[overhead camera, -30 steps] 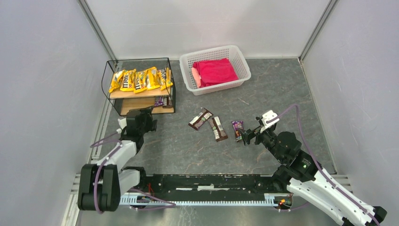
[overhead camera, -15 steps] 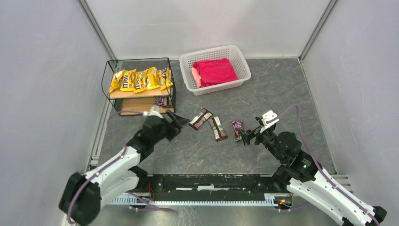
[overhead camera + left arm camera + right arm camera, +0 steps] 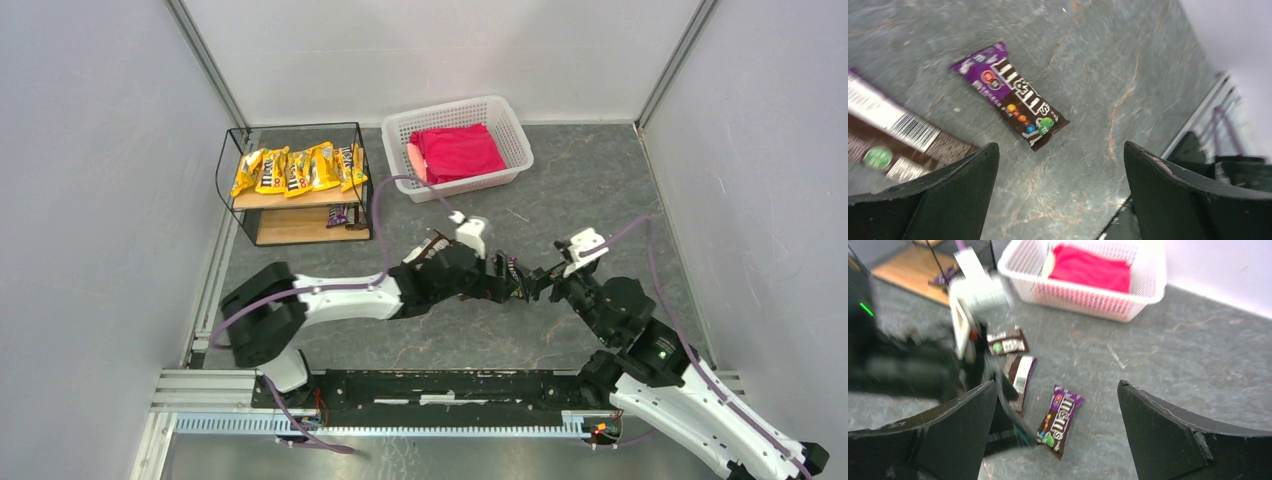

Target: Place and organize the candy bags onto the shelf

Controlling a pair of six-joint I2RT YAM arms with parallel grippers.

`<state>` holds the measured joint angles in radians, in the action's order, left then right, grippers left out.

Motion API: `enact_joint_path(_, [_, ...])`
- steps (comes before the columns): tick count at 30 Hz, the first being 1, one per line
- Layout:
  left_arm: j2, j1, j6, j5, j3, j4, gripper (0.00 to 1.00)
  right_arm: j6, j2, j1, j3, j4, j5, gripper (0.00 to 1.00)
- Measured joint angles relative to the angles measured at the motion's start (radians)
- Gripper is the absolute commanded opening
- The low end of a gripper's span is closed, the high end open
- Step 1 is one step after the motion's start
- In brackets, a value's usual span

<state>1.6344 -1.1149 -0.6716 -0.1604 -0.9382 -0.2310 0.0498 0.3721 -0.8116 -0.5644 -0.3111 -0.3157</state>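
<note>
- Purple candy bag (image 3: 1010, 97) lies flat on the grey table (image 3: 1128, 60), ahead of the left gripper (image 3: 1059, 150) and between its jaws, which stand wide apart and hold nothing
- Brown candy bag (image 3: 893, 137) lies beside that gripper's left jaw, near the purple one but apart from it
- Right gripper (image 3: 1055, 385) is likewise spread wide and empty, with the same purple bag between its jaws
- Left arm (image 3: 908, 365), blurred, lies beside the right gripper's left jaw and partly hides the brown bags
- Shelf (image 3: 295, 225) stands well beyond the left jaws, with yellow candy bags (image 3: 298, 168) in a row on its top board
- White basket (image 3: 1148, 290) with red cloth (image 3: 1090, 267) sits beyond the right jaws
</note>
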Motion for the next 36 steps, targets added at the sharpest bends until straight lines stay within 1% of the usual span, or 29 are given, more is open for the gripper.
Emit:
enact_joint_path(2, [0.075,-0.025,0.098,0.009,-0.048,-0.011,0.99,-0.010,-0.035,0.000,-0.035,-0.004,-0.029,0.98])
enact_joint_path(6, [0.174,-0.043,0.239,0.035,-0.094,-0.011,0.92,-0.037,-0.101,0.000,-0.088,-0.003,-0.093,0.98])
enact_joint_path(11, [0.256,-0.056,0.333,0.057,-0.150,0.002,0.90,-0.062,-0.142,0.000,-0.094,0.000,-0.157,0.98])
enact_joint_path(13, [0.285,-0.072,0.363,0.047,-0.185,0.020,0.84,-0.067,-0.142,0.000,-0.092,-0.002,-0.165,0.98])
enact_joint_path(14, [0.298,-0.084,0.378,0.027,-0.205,0.038,0.80,-0.070,-0.142,0.000,-0.088,-0.003,-0.166,0.98])
enact_joint_path(19, [0.347,-0.149,0.456,-0.126,-0.304,0.132,0.78,-0.074,-0.140,0.000,-0.061,-0.006,-0.165,0.98])
enact_joint_path(23, [0.374,-0.186,0.513,-0.259,-0.349,0.192,0.73,-0.075,-0.133,0.000,-0.059,-0.011,-0.160,0.98])
enact_joint_path(31, [0.463,-0.217,0.612,-0.405,-0.445,0.307,0.61,-0.074,-0.129,0.000,-0.059,-0.013,-0.157,0.98])
enact_joint_path(34, [0.483,-0.224,0.636,-0.436,-0.455,0.329,0.53,-0.074,-0.127,0.000,-0.059,-0.013,-0.156,0.98])
enact_joint_path(36, [0.491,-0.228,0.646,-0.454,-0.468,0.341,0.43,-0.074,-0.124,0.000,-0.059,-0.013,-0.155,0.98])
